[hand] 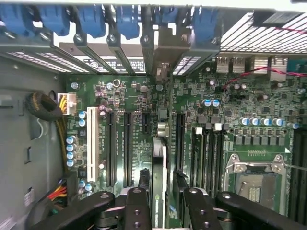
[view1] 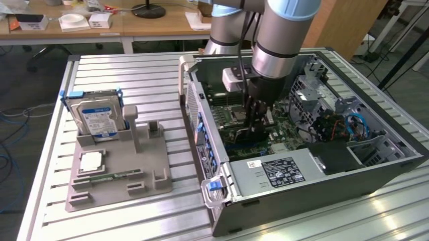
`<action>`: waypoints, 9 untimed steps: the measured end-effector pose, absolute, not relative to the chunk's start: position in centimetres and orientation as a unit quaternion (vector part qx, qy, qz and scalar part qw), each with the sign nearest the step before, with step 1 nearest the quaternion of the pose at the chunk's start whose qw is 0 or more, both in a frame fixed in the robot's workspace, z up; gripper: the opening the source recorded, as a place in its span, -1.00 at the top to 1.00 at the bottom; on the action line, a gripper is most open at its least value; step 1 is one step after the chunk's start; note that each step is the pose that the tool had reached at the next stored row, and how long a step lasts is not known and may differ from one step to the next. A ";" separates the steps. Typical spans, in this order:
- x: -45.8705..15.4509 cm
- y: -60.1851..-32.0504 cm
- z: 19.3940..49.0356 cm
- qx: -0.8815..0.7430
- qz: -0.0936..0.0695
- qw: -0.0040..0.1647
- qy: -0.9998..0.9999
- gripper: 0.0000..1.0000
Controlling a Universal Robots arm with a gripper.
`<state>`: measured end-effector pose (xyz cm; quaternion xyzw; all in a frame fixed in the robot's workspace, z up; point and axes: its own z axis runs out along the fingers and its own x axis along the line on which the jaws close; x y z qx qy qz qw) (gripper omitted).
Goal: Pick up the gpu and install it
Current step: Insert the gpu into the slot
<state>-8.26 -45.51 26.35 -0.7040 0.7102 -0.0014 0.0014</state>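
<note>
The gpu (hand: pixel 159 175) is a thin dark card seen edge-on, standing upright in a slot of the green motherboard (hand: pixel 129 96). Its silver bracket end (hand: pixel 163 72) meets the case's rear slot openings. My gripper (hand: pixel 165 194) straddles the card, one black finger (hand: pixel 136 208) on each side. The jaws are closed on the card and hold it. In the exterior view the gripper (view1: pixel 255 131) reaches down into the open computer case (view1: pixel 322 186), over the motherboard's middle.
The power supply (view1: pixel 282 170) and drive cages (view1: pixel 335 125) crowd the case around the arm. On the exterior view's left, a grey fixture (view1: pixel 120 175) holds a hard drive (view1: pixel 97 113), a processor chip (view1: pixel 90 160) and a memory stick (view1: pixel 110 176). Blue slot latches (hand: pixel 91 21) line the case's rear.
</note>
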 end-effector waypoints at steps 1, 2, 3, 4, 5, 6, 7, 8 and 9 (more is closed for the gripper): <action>-8.3 -45.5 26.7 -0.704 -0.001 0.001 0.710 0.36; -8.3 -45.5 27.0 -0.704 -0.001 0.001 0.710 0.36; -8.3 -45.5 27.3 -0.704 -0.001 0.001 0.710 0.49; -8.3 -45.5 27.5 -0.704 -0.001 0.001 0.710 0.61; -8.3 -45.5 27.6 -0.704 -0.001 0.001 0.710 0.61; -8.3 -45.5 27.6 -0.704 -0.001 0.001 0.710 0.73; -8.3 -45.5 27.6 -0.704 -0.001 0.001 0.710 0.79; -8.3 -45.5 27.6 -0.704 -0.001 0.001 0.710 0.79; -8.3 -45.5 27.6 -0.704 -0.001 0.001 0.710 0.79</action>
